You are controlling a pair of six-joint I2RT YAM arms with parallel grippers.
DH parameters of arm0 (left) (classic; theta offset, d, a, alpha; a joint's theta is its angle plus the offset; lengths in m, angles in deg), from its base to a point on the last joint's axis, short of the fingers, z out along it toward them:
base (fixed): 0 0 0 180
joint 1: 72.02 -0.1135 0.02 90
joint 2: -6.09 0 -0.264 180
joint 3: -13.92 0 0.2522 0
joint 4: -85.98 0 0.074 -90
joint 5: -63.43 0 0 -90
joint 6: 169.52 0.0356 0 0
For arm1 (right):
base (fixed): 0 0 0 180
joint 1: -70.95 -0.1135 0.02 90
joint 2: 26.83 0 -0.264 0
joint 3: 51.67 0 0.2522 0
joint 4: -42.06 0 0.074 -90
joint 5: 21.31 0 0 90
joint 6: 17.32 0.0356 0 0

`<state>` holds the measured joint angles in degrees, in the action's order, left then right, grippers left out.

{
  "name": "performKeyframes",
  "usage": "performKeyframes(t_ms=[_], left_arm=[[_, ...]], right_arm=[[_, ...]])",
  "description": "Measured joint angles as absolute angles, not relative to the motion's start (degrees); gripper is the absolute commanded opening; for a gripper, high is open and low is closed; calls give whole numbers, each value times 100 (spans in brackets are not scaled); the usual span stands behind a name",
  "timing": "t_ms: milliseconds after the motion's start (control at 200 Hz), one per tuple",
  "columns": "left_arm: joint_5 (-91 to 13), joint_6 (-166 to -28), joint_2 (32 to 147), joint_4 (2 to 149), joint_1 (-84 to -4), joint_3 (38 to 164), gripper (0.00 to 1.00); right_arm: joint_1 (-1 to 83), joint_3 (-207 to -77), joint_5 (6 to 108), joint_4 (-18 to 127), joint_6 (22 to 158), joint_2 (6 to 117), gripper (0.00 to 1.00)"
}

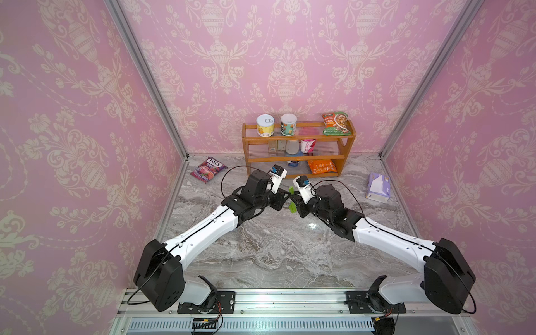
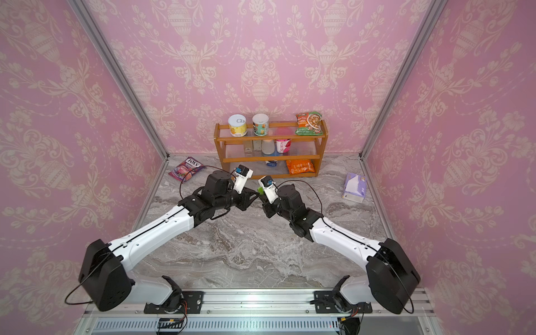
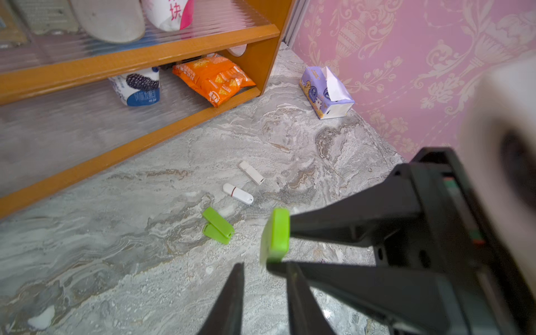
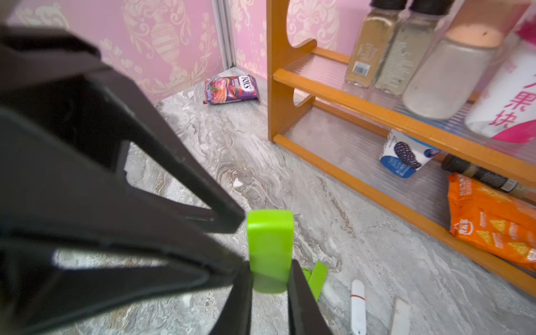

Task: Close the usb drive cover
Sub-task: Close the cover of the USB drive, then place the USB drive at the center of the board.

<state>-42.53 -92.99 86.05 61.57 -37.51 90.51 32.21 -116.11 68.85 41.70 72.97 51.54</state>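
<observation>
Tabletop [image 1: 261, 246]: rack [image 1: 298, 159], tissues [image 1: 378, 187], candy [image 1: 208, 169], white drive [image 3: 237, 193]

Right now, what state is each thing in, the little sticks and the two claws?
Green usb drive: held off the table, no plug showing.
Right gripper: shut on it.
Left gripper: open, holding nothing.
Second green drive: on the table, swung open.
Tissue pack: open, tissue sticking up.
</observation>
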Motion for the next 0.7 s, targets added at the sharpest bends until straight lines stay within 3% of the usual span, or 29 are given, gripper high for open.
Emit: performKeyframes(t_ms=[40,125,215,435,700], left_arm=[[-4247,-9345,8555,6063,-3841,9042,64],[-4155,-9494,8400,6043,-4027,9040,71],[-3888,-9561,8109,6113,-4158,9034,94],[-3055,-9566,7469,6229,-4228,9023,96],[-2765,-9551,8304,6060,-4252,9080,95]], right_arm=[[3260,-11678,6901,4067,7356,5154,0],[3282,-11731,6909,3947,7470,5154,0],[3282,-11731,6918,4010,7577,5178,0],[3557,-11792,6914,5046,7747,5180,0],[4945,-12946,6337,7592,7741,5694,0]])
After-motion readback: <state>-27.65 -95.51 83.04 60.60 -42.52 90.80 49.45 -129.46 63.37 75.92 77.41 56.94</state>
